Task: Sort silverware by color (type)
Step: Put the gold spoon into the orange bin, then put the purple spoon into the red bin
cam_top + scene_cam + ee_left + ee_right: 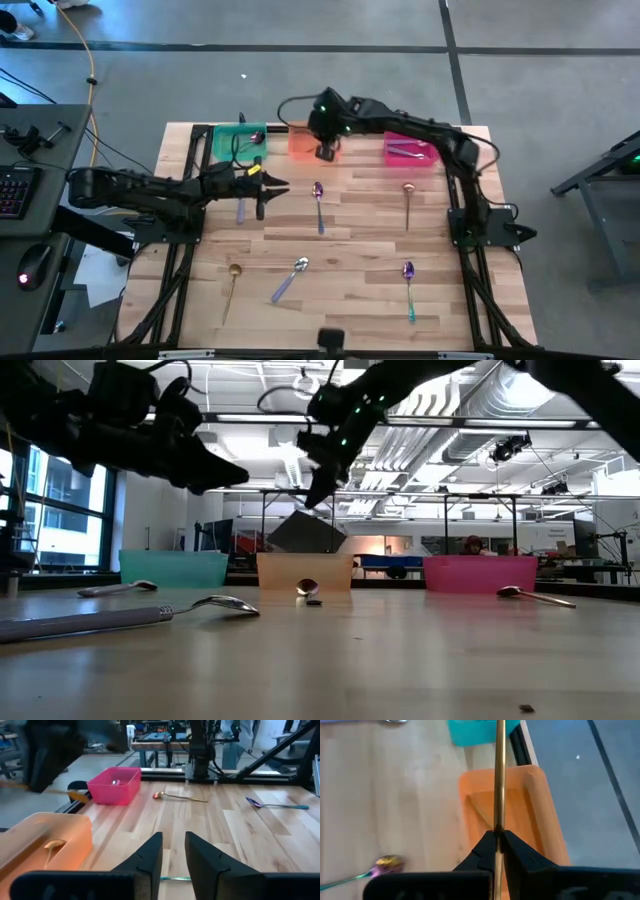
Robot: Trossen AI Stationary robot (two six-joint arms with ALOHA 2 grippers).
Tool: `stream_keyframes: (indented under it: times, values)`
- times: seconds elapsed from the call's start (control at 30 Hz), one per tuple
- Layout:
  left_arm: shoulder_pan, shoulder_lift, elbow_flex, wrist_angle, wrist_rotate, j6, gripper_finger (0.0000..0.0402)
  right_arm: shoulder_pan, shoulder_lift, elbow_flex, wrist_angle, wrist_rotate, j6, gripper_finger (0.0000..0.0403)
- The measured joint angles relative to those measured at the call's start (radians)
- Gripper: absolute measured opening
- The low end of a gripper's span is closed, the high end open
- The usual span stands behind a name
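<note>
My right gripper (325, 152) is over the orange bin (303, 140) at the far edge, shut on a slim gold utensil (499, 775). My left gripper (268, 186) hovers open and empty above the table, left of an iridescent spoon (318, 203) whose teal handle (175, 879) shows between its fingers. A silver utensil (241, 208) lies flat by it. More lie flat: a gold spoon (408, 200), a gold one (232, 285), a silver one (290, 278) and an iridescent one (408, 285). The orange bin (45, 845) holds a gold spoon (52, 845). My right gripper pinches the gold utensil's thin handle (498, 822) between its two fingers. The handle sticks out on both sides of the fingertips, crosswise to them, over the orange bin (540, 810). Its far end runs out of the wrist picture. The fingers come from above.
A green bin (240, 140) stands left of the orange one and a pink bin (410, 150) with silver pieces stands right of it, all along the far edge. The right arm (440, 140) arches over the pink bin. A keyboard and mouse sit on a desk left of the table.
</note>
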Motion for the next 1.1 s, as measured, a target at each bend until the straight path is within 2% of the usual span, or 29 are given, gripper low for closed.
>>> stream_keyframes:
  times: [0.3, 0.43, 0.73, 1.1]
  values:
    - [0.041, -0.064, -0.045, 0.001, 0.001, 0.013, 0.005, -0.092, 0.276, 0.278, -0.11, -0.081, 0.009, 0.0]
    - [0.053, -0.069, -0.048, -0.008, 0.001, 0.01, 0.0049, -0.106, 0.342, 0.343, -0.147, -0.085, 0.021, 0.0]
    - [0.053, -0.069, -0.048, -0.011, 0.001, 0.01, 0.0048, -0.113, 0.371, 0.329, -0.152, -0.086, 0.035, 0.0006]
    - [0.053, -0.069, -0.048, -0.01, 0.0, 0.01, 0.0048, -0.112, 0.373, 0.359, -0.135, -0.086, 0.038, 0.0073]
